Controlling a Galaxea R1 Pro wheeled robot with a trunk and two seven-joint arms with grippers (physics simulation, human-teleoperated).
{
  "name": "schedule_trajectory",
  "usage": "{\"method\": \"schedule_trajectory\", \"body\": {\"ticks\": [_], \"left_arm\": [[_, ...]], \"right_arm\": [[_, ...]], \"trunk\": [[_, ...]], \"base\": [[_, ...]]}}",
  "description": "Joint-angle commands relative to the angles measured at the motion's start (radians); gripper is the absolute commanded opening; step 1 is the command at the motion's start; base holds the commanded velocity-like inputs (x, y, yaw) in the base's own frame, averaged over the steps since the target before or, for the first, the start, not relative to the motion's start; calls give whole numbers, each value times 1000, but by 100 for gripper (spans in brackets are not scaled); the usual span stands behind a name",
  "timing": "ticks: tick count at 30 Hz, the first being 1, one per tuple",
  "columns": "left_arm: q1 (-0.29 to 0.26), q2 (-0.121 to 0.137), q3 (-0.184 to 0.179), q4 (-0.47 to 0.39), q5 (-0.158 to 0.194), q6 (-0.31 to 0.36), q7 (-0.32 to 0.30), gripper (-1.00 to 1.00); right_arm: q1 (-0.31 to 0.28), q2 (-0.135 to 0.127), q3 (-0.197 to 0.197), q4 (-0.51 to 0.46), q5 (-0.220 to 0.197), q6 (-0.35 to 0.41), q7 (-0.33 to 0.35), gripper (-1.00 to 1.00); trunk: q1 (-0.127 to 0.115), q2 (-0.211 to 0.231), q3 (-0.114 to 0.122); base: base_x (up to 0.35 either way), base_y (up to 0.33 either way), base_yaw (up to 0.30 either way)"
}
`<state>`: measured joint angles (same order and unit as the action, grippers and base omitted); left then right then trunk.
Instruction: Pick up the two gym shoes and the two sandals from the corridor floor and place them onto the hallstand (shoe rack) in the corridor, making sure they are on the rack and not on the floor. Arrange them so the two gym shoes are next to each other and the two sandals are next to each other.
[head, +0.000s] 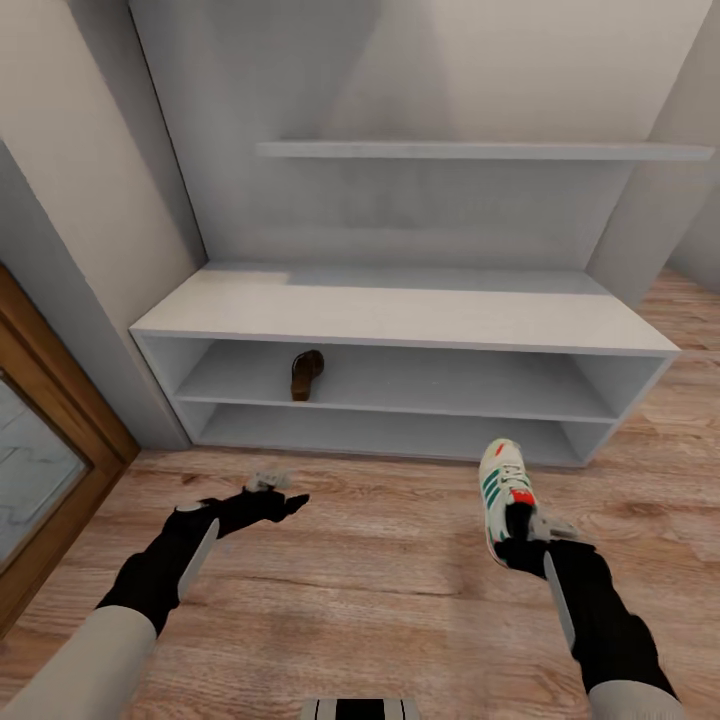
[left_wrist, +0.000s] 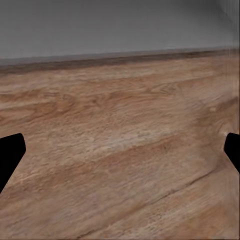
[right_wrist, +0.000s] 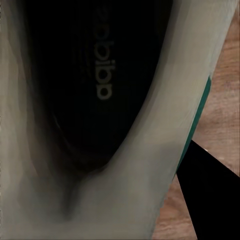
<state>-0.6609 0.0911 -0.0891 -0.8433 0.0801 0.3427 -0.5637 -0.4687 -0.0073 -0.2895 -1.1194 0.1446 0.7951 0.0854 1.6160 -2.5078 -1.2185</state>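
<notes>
We saw one sandal on the hallstand upper shelf; our right gripper clamped a gym shoe, our left gripper jaws apart.

Camera layout: one high head view, two close wrist views.
Head camera faces down toward the wide light-grey shelf unit; left wrist camera views light brown wood-plank floor, shared with head view; right wrist camera sits against the white green-striped sneaker.

1 white sneaker with green stripes and red accents hangs toe-forward above the wood floor, held at its heel before the grey shoe rack, where 1 brown sandal lies on the upper shelf.
</notes>
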Motion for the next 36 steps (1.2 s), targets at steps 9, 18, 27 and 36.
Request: {"method": "schedule_trajectory", "body": {"ticks": [9,18,27,36], "left_arm": [[0,29,-7,12,-125,-64,-255,100],[0,33,-7,106,-195,-240,-405,100],[0,27,-8,127,-238,-335,-623,100],[0,5,-8,127,-238,-336,-631,100]], "right_arm": [[-109,24,4,64,21,4,8,-100],[-141,23,6,89,22,3,9,-100],[-142,23,6,89,23,3,10,-100],[-141,23,63,89,23,3,10,-100]], "trunk": [[0,0,-1],[0,0,-1],[0,0,-1],[0,0,-1]], "base": [[0,0,0],[0,0,0],[0,0,0],[0,0,0]]}}
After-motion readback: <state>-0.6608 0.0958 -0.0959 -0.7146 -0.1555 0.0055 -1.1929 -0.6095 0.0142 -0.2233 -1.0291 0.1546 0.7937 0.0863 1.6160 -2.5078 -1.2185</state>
